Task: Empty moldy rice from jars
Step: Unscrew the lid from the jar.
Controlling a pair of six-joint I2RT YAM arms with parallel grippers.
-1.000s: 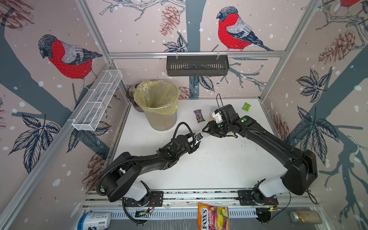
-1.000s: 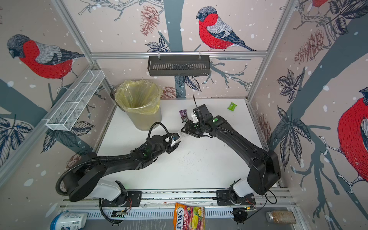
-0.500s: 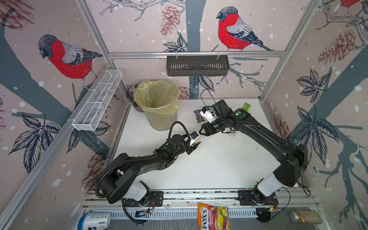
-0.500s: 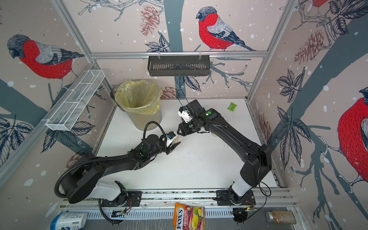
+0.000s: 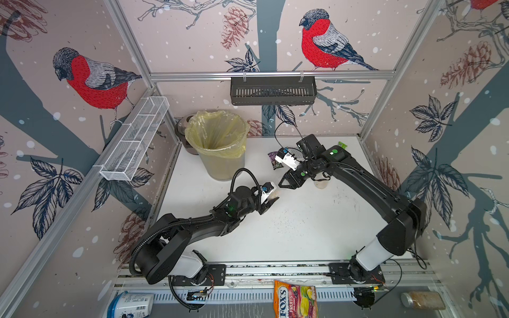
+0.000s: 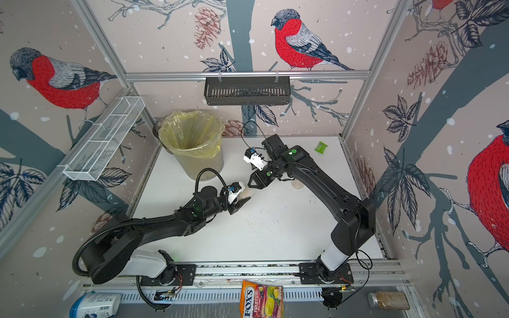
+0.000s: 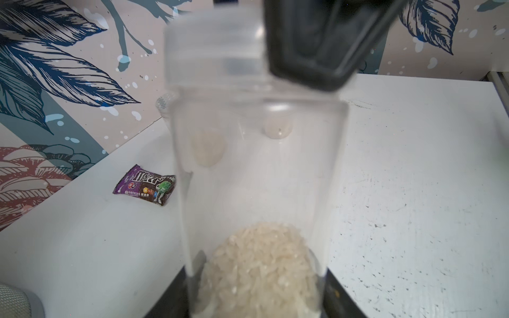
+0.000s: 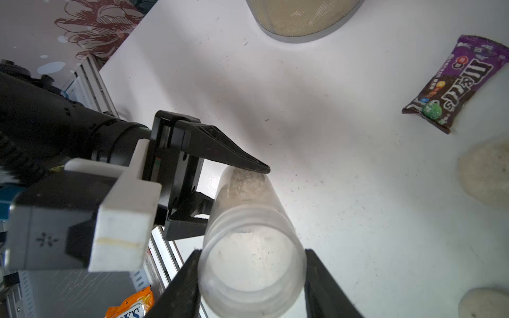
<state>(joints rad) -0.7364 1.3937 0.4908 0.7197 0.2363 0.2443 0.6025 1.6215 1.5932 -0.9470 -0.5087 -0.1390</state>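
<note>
1. Firmly clamped in left gripper (image 5: 272,198) by its base: slim jar (image 7: 256,165), lifted over the table (image 5: 303,236) middle.
2. Heaped at that base end: moldy rice (image 7: 259,269).
3. Partway open, pressed on both sides of the jar's clear lid (image 7: 214,46): right gripper (image 5: 283,185).
4. Near the far edge: purple candy packet (image 5: 275,163).

The right pincer (image 5: 283,185) has shifted toward the bin (image 5: 220,168), tilting downward at the jar's lid (image 8: 252,264).

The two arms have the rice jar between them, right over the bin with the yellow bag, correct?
Not quite. The left fingers and right fingers do have the jar between them, but it is over the bare table, beside the bin, not above it. Both top views show that.
</note>
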